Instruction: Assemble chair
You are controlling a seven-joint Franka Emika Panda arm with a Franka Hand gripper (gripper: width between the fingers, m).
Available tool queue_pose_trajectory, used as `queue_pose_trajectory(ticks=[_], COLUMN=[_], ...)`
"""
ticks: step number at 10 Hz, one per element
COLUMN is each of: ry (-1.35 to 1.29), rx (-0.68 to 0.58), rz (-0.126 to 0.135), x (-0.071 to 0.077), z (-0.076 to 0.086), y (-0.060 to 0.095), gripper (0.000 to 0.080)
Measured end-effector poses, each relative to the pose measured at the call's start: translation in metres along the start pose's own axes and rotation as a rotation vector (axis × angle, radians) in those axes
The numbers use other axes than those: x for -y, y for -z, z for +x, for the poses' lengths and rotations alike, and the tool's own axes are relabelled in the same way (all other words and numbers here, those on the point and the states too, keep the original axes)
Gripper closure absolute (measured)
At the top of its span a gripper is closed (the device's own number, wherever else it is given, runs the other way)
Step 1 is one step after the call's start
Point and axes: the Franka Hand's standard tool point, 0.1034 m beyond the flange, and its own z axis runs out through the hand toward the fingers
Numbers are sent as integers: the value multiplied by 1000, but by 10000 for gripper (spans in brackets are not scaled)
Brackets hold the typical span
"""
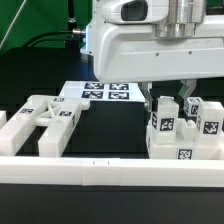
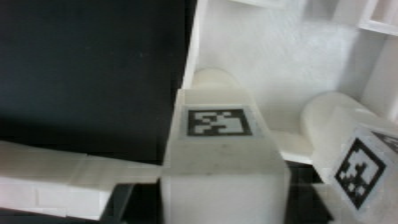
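The chair's loose white pieces stand in a group at the exterior view's right. A tagged leg bar [image 1: 165, 124] stands upright there, and my gripper [image 1: 168, 104] has come down over its top. In the wrist view this leg bar [image 2: 219, 130] runs between the two dark fingers [image 2: 135, 195], which press against both its sides. My gripper [image 2: 217, 200] is shut on it. A second tagged piece [image 2: 356, 150] stands close beside it, and another tagged block [image 1: 206, 120] rises behind. The X-braced frame [image 1: 50, 116] lies flat at the exterior view's left.
The marker board [image 1: 106, 92] lies on the black table in front of the arm's base. A long white border rail [image 1: 110, 172] runs along the front, with a low tagged block [image 1: 186, 154] just behind it. White pieces crowd tightly round the held bar.
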Motion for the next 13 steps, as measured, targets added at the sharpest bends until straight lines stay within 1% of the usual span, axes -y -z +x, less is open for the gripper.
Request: queue_pose_trajectory(ticks=[4, 6, 10, 11, 12, 13], ry=[-329, -553, -776, -907, -1022, -1157], rx=[1, -4, -4, 0, 4, 10], rz=[1, -3, -1, 7, 11, 22], x=[-1, -2, -3, -3, -3, -4], z=[-1, -2, -2, -3, -3, -3], y=[-1, -1, -1, -1, -1, -2], gripper=[515, 514, 514, 514, 514, 514])
